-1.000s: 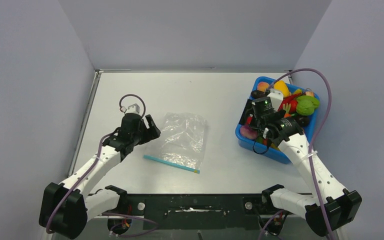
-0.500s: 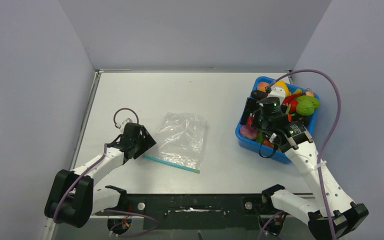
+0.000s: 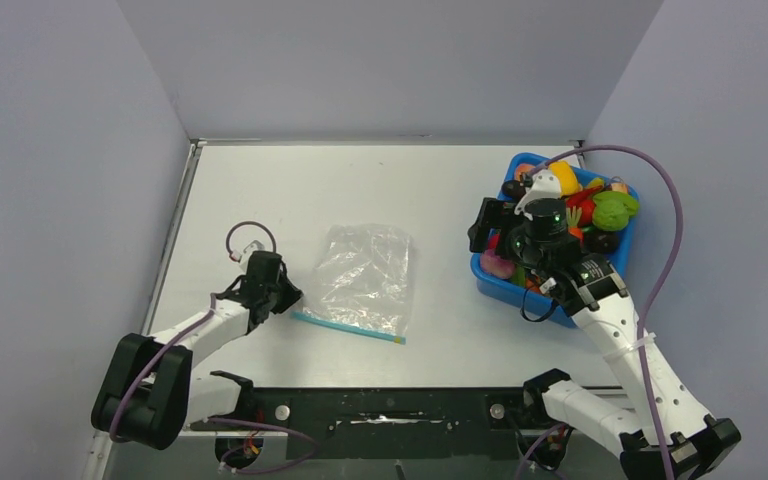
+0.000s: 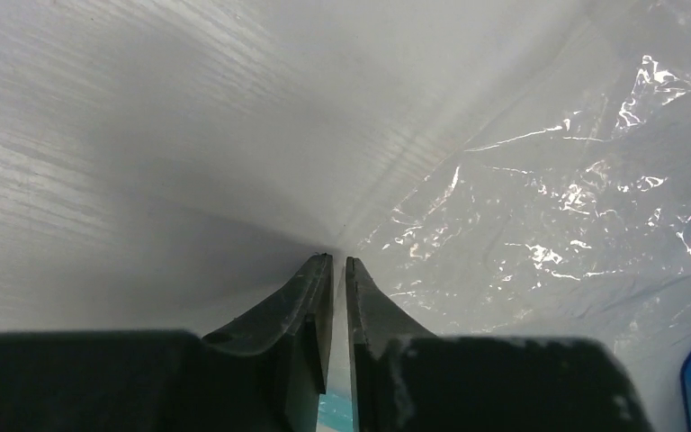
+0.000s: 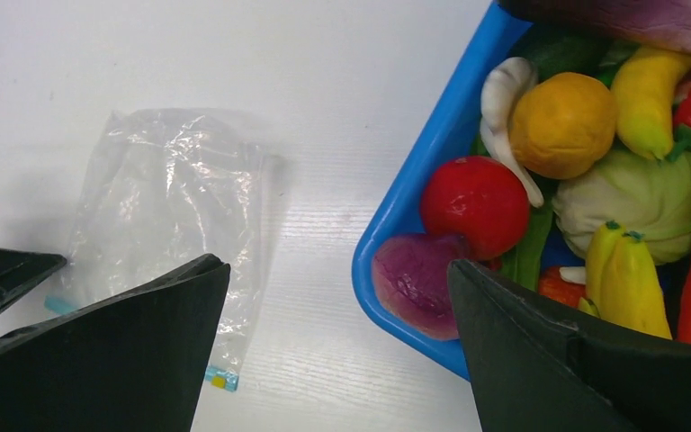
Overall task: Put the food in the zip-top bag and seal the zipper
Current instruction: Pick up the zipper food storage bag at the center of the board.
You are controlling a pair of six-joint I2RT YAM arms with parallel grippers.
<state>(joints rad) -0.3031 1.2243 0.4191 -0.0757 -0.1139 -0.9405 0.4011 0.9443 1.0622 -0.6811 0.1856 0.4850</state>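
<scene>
Pinching its left edge just by the zipper, the left tool point(image 3: 290, 296) is closed on the zip-top bag point(image 3: 360, 275), which lies flat on the tabletop point(image 3: 360, 185). The right tool point(image 5: 337, 270) hovers wide open above the blue bin point(image 3: 520, 292), where the food point(image 3: 605, 210) is piled.

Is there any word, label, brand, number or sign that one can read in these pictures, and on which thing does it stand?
None can be read. The zip-top bag, the blue bin, the toy food and the white arms show no print, label or number in any view.
</scene>
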